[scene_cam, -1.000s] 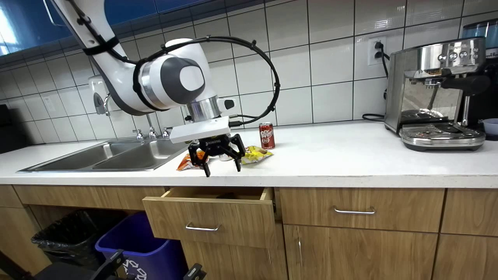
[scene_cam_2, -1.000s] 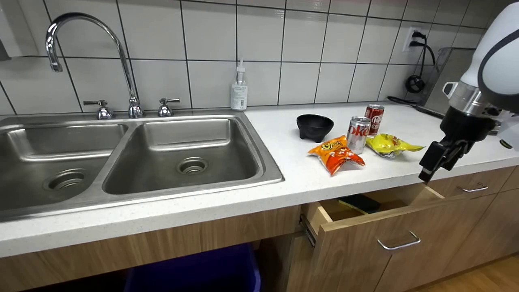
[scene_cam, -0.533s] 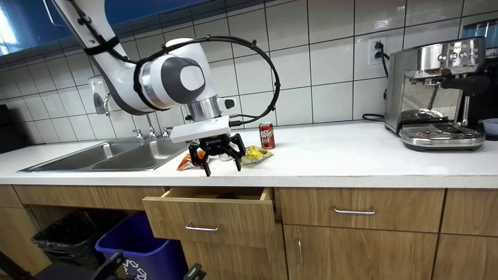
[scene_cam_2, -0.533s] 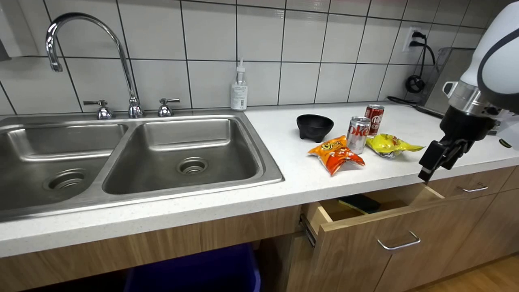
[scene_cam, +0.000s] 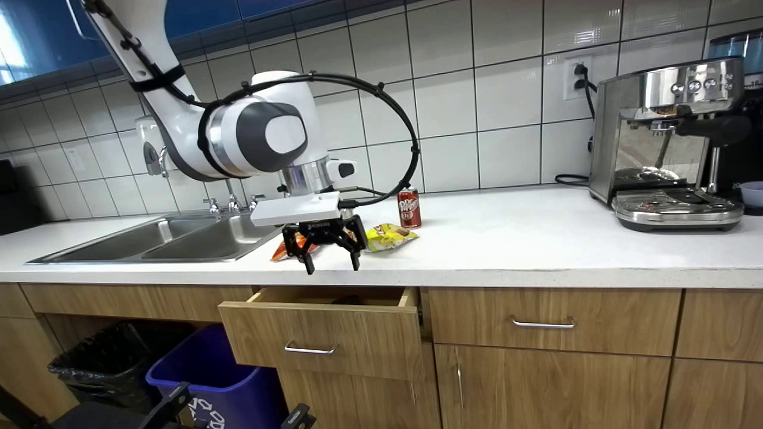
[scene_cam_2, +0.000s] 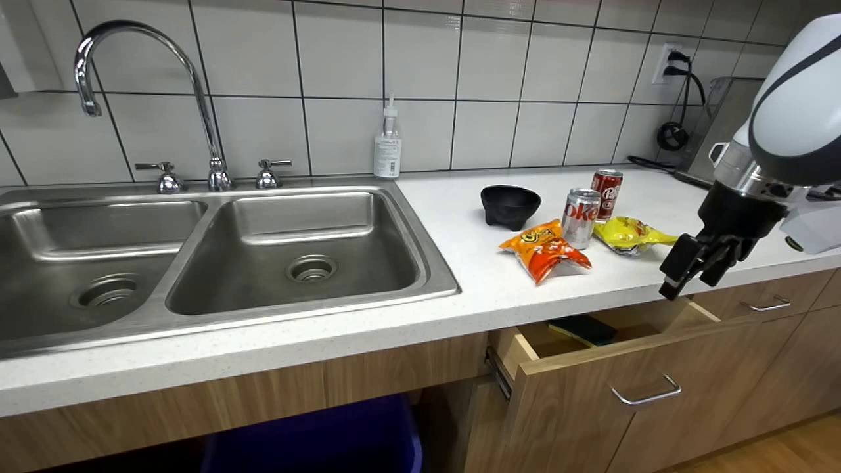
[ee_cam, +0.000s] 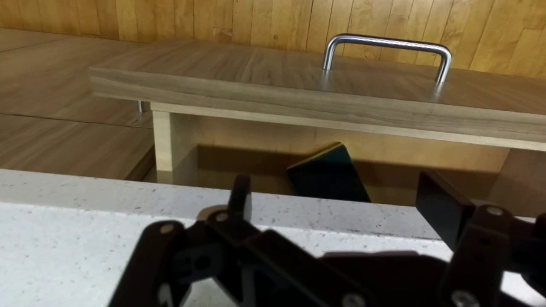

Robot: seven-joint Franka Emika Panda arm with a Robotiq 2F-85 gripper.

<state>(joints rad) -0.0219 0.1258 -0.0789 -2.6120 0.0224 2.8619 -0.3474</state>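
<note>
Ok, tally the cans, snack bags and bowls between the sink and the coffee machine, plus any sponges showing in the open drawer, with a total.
Cans: 2
Snack bags: 2
Bowl: 1
Sponge: 1
Total: 6

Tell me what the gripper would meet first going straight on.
Probably the open drawer, or the dark sponge in it; depth is unclear, so the counter edge could catch the gripper first.
</note>
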